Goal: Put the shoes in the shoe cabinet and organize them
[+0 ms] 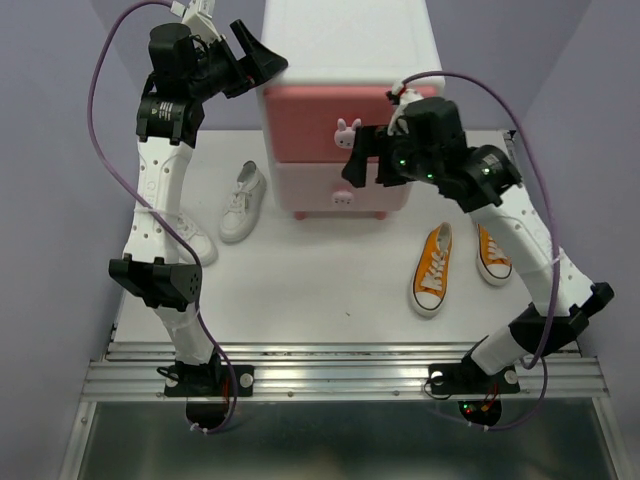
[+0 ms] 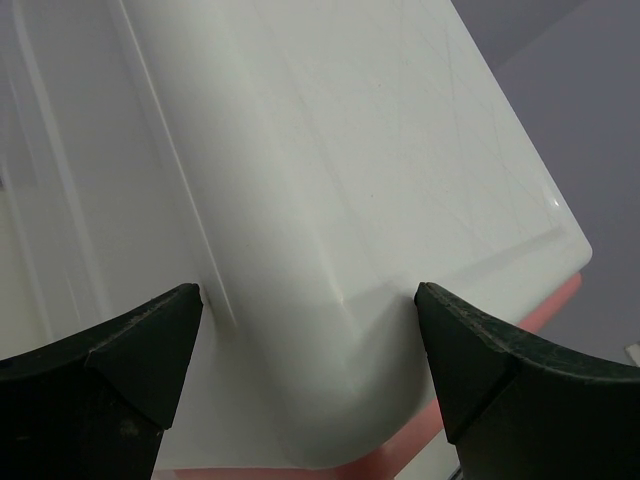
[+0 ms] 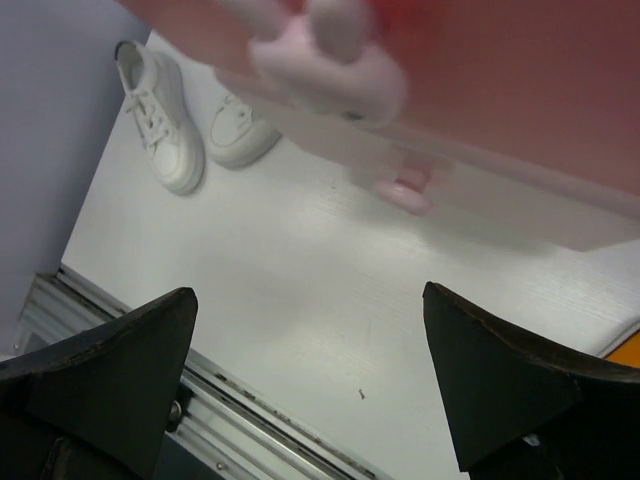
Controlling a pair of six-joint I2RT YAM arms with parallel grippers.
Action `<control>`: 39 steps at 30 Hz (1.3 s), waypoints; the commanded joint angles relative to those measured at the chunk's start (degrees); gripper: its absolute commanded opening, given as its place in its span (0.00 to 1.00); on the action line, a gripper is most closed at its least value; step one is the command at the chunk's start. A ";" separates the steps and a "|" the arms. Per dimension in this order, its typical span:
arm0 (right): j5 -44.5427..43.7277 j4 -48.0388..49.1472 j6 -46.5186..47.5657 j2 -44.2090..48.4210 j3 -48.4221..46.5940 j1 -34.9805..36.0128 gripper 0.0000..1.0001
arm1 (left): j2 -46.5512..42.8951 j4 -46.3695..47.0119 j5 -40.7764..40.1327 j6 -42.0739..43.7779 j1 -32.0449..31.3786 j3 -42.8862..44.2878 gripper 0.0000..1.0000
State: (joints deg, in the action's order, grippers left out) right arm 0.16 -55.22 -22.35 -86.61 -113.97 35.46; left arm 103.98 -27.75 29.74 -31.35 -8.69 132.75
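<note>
The shoe cabinet (image 1: 345,40) stands at the back centre with both drawers closed. Its upper front is darker pink, the lower pale pink. My left gripper (image 1: 262,62) hangs open at its top left corner; in the left wrist view the fingers (image 2: 150,340) stand either side of the white corner (image 2: 380,180). My right gripper (image 1: 365,160) is open in front of the upper drawer, just right of its bunny knob (image 1: 347,131), which shows blurred (image 3: 330,55) above the empty jaws. Two white shoes (image 1: 243,202) (image 1: 195,243) lie left, and two orange shoes (image 1: 433,268) (image 1: 492,254) lie right.
The lower drawer's knob (image 1: 343,198) faces me. A metal rail (image 1: 340,370) runs along the near edge by the arm bases. Purple walls close in the left, right and back. The left arm's forearm covers part of the nearer white shoe.
</note>
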 commanded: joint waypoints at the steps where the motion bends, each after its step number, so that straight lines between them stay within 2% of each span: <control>1: -20.79 5.03 -0.50 -1.37 -3.36 8.64 1.00 | -0.80 -4.16 -2.49 2.61 -0.28 -2.23 0.99; 3: -27.91 7.30 -1.90 -3.38 -4.32 12.68 1.00 | -0.71 -4.16 -2.84 2.26 -0.28 -2.32 0.99; 8: -39.51 9.87 0.55 -7.16 -8.61 16.47 1.00 | -0.89 -4.42 -3.89 2.09 -0.28 -2.58 0.99; 11: -45.93 7.77 0.11 -10.15 -12.32 17.01 1.00 | -0.89 -4.42 -4.42 1.82 -0.28 -2.67 0.99; 15: -50.43 10.38 1.68 -10.86 -13.21 17.54 1.00 | -1.06 -4.51 -4.51 1.82 -0.36 -3.02 0.99; 23: -49.73 12.86 3.98 -13.58 -14.35 17.54 1.00 | -1.33 -4.77 -4.78 1.91 -0.28 -3.64 0.99; 39: -53.86 13.56 1.69 -18.59 -17.24 17.54 1.00 | -1.50 -4.68 -5.13 1.73 -0.36 -4.69 0.98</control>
State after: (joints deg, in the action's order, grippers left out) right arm -49.91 -44.71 -19.75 -104.51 -127.96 52.60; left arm 102.48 -27.11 26.55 -32.51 -9.26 130.43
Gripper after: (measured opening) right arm 0.998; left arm 0.986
